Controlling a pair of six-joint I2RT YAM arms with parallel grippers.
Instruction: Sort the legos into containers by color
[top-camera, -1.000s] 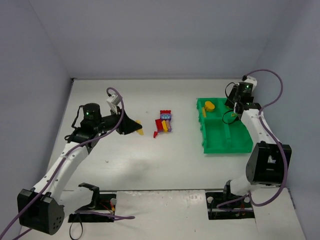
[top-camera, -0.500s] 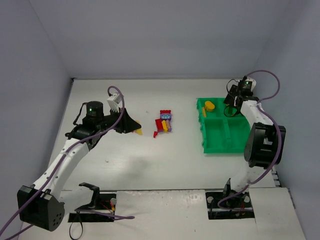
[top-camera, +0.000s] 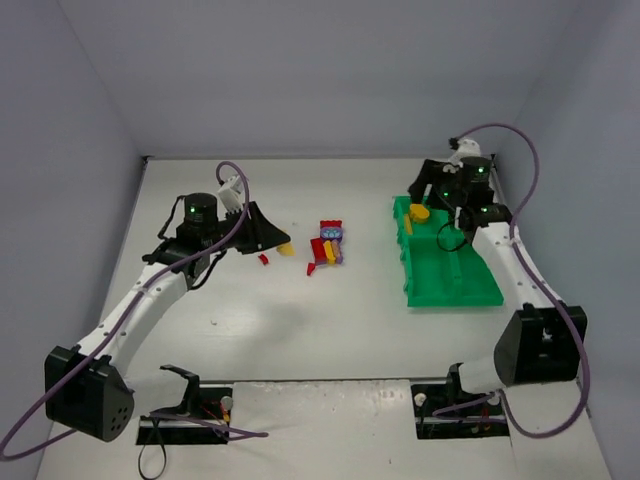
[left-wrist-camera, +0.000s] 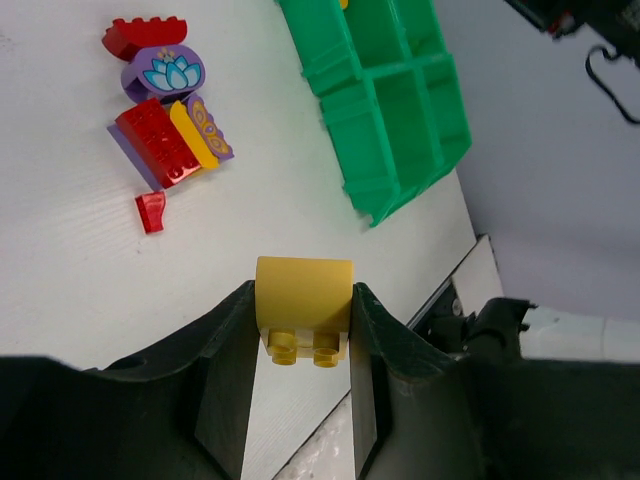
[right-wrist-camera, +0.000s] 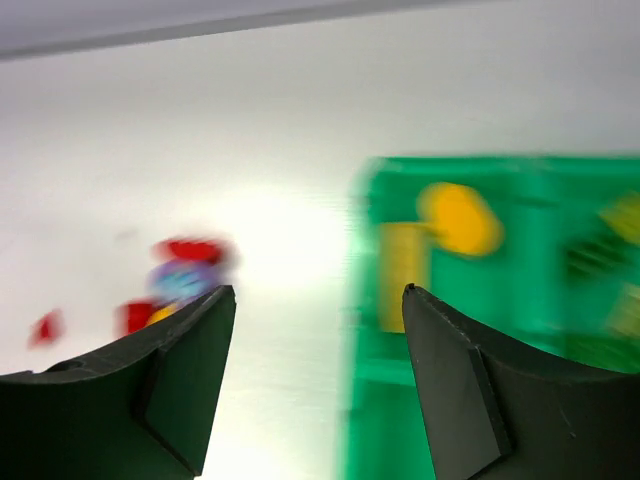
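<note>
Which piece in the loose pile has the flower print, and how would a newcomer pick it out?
On the white table, left of the green tray, lies a small loose pile of bricks. At its far end, just nearer than a red scalloped piece, sits a rounded purple piece. It alone carries a pale blue lotus print.

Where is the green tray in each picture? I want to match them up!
Top external: the green tray sits right of the middle.
Left wrist: the tray is at the top, right of the middle.
Right wrist: the tray is blurry, on the right side.
Shared landmark: the brick pile, red, purple and yellow, lies left of the tray in every view.
</note>
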